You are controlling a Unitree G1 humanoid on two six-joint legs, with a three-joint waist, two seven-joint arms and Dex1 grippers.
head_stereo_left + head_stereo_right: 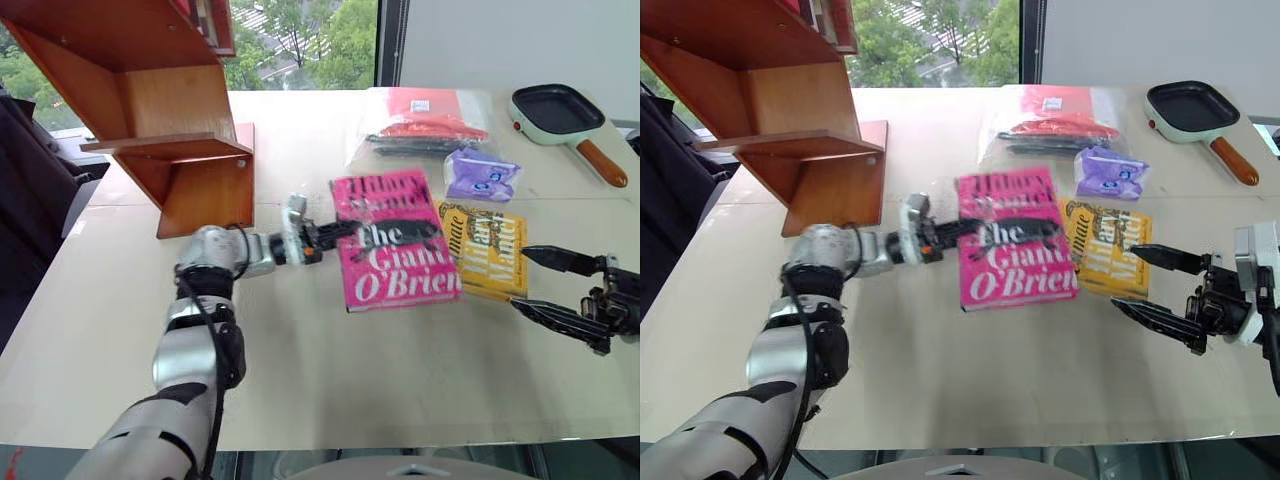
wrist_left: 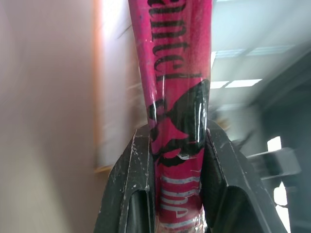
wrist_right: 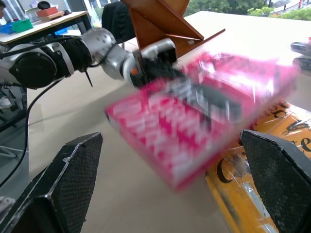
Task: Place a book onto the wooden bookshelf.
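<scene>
I find my left gripper [image 1: 325, 238] pinched on the book [image 1: 395, 243], its long axis pointing away from me, the wooden bookshelf [image 1: 170, 120] just leftward; the right gripper [image 1: 548, 285] stands spread, idle.

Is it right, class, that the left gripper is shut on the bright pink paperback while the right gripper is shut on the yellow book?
Not quite. The right gripper is open and holds nothing, as the right wrist view shows. The left gripper is indeed shut on the bright pink paperback; the yellow book lies on the table.

yellow book [image 1: 483, 248] | pan [image 1: 563, 115] | purple packet [image 1: 480, 175], perhaps wipes
</scene>
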